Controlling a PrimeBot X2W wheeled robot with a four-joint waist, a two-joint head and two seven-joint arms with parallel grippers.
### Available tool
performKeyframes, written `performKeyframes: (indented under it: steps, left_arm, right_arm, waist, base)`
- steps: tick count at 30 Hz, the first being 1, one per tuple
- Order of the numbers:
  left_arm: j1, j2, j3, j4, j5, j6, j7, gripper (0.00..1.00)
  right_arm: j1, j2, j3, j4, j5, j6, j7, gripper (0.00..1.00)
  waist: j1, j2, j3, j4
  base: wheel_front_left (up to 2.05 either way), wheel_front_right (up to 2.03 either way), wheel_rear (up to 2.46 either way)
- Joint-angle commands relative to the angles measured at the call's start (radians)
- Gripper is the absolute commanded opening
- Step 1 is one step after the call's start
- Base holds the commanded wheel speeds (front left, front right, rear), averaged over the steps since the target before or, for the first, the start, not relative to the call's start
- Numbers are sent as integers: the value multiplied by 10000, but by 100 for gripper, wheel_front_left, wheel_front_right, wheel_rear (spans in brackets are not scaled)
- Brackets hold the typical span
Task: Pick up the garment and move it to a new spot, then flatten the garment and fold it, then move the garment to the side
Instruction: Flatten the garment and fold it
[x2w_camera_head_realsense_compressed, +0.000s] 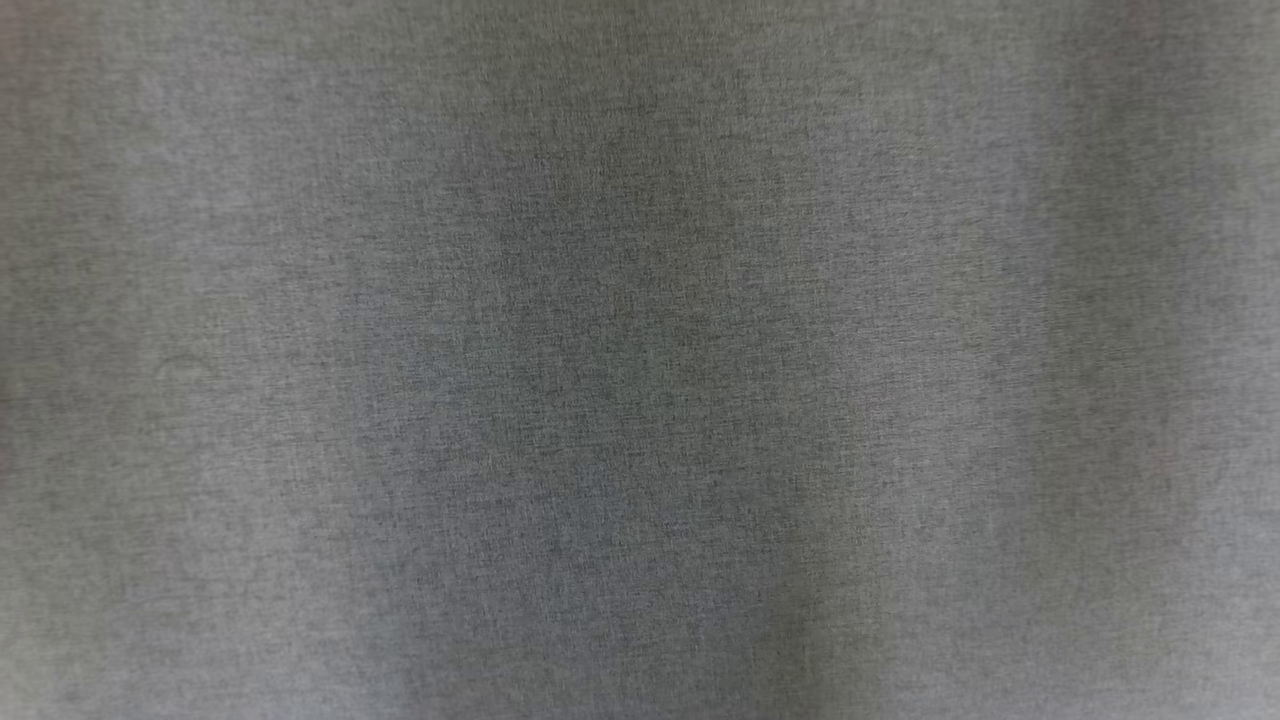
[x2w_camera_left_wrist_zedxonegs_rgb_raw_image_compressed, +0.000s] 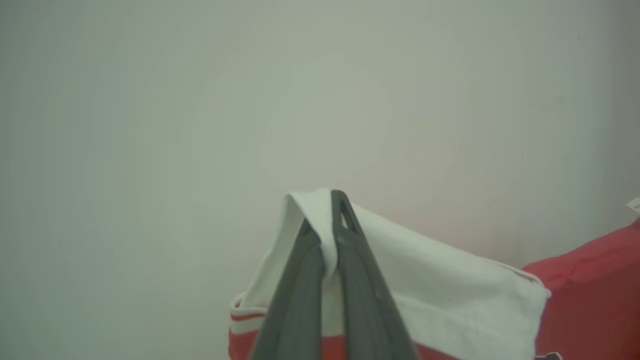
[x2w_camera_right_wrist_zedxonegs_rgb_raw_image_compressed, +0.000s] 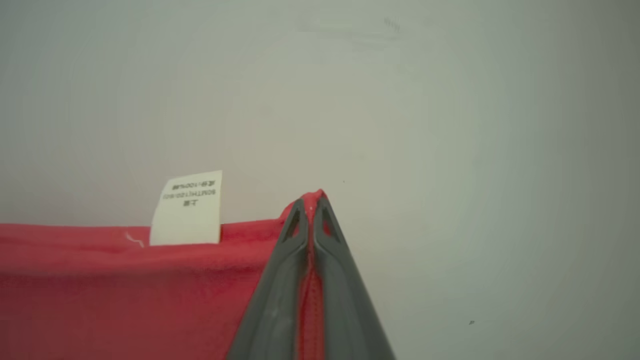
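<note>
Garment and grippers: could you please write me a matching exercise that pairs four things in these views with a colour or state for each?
Column 1
1. left gripper
2. right gripper
3. label
4. fabric in the head view

Column 2
A. grey and woven
B. shut on a red edge of the garment
C. white with dark print, standing above the red edge
D. shut on a white fold of the garment

Pairs: 1-D, 2-B, 3-C, 4-A

Grey woven surface (x2w_camera_head_realsense_compressed: 200, 200), softly shadowed in bands; from the wrists, a plain pale backdrop (x2w_camera_left_wrist_zedxonegs_rgb_raw_image_compressed: 150, 100).
</note>
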Motion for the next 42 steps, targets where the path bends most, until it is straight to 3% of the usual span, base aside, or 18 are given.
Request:
performKeyframes:
  steps: [1,12,18,24,30,31,38,42]
  left_arm:
    - [-235,-75,-107,168,-55,9,-116,0]
    - [-403,-45,-858,961,-678,8,-566,0]
    - [1004,278,-1208,391,-1551,8,-955,0]
    - [3745,1348,-1644,-998,-2718,7,-1287,0]
    - [7308,2412,-1329,-3130,-3798,100,-1877,0]
    - [7308,2412,-1329,-3130,-3798,100,-1877,0]
    - [12006,3153,-645,-7018,-3907,1694,-2045,0]
    - [14535,2936,-196,-8822,-3533,2609,-2041,0]
  right_arm:
    - [-255,-74,-29,169,-94,-23,-67,0]
    - [-403,348,-25,1454,-83,-23,-872,0]
    - [693,593,450,1588,564,-23,-1519,0]
    - [3142,655,1335,691,2126,-23,-1960,0]
    - [6791,133,2030,-1856,3793,-23,-1895,0]
    - [6791,133,2030,-1856,3793,-23,-1895,0]
    - [11528,-211,1438,-5585,4299,-23,-1285,0]
    - [13958,93,710,-7242,4088,-23,-585,0]
  waist:
    - [-2,-2,130,25]
    - [-2,-2,274,-232]
    - [-2,-2,-325,-303]
    - [-2,-2,-1321,-344]
    - [-2,-2,-2330,-144]
    - [-2,-2,-2330,-144]
    - [-2,-2,-3187,24]
    - [-2,-2,-3651,192]
  base:
    - [0,0,0]
    - [0,0,0]
    - [0,0,0]
    - [0,0,0]
    - [0,0,0]
    - [0,0,0]
    - [0,0,0]
    - [0,0,0]
